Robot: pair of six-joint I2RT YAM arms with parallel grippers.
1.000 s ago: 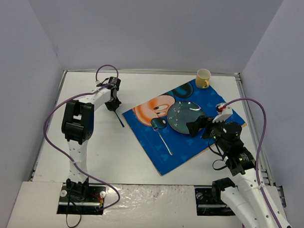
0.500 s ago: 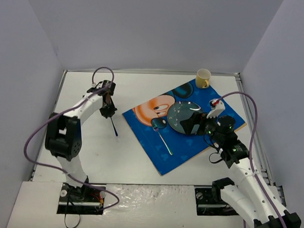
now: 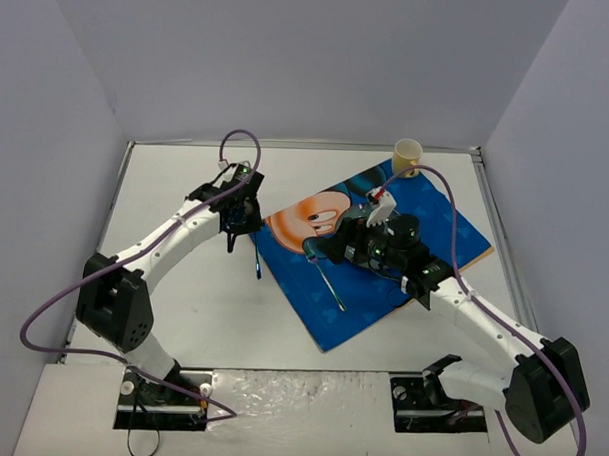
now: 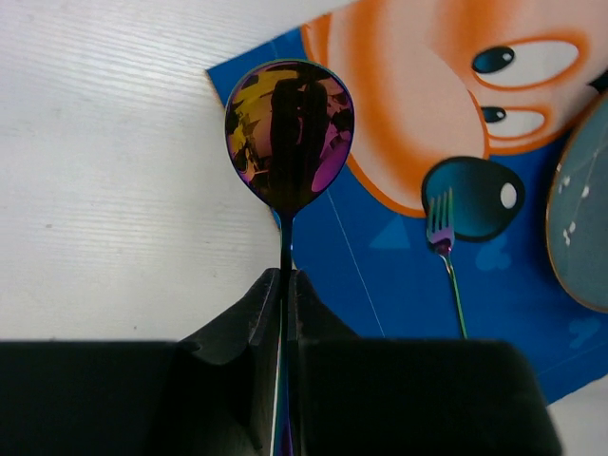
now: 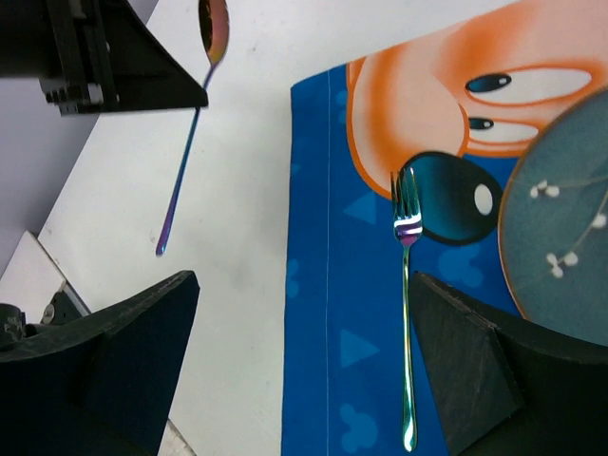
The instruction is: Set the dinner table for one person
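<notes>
Currently the white table [image 3: 196,319] fills the whole floor of the walled booth, w/ both arm bases at its near edge and everything else on or over it. A blue cartoon-mouse mat [image 3: 382,301] lies turned at an angle on the table's right half.

Left hand [image 4: 285,281] is pinched shut on a rainbow-tinted spoon [image 4: 289,133], gripping the stem just behind the bowl. The bowl sticks out past the fingers, and the long handle hangs out the other way. In the top view the spoon sits over bare table just beside the mat's left edge. Can't tell if the handle tip touches the table.

Right hand [image 5: 304,280] is spread wide, nothing btwn the fingers. It hovers over the mat's left part, above a fork [image 5: 408,323]. The fork lies flat on the mat, tines pointing at the mouse's dark nose, apart from both fingers.

A dark blue-grey plate [image 5: 560,195] rests on the mat just right of the fork; from the top view the right arm covers most of it. A yellow cup [image 3: 407,157] stands upright at the mat's far corner, well apart from both hands.
</notes>
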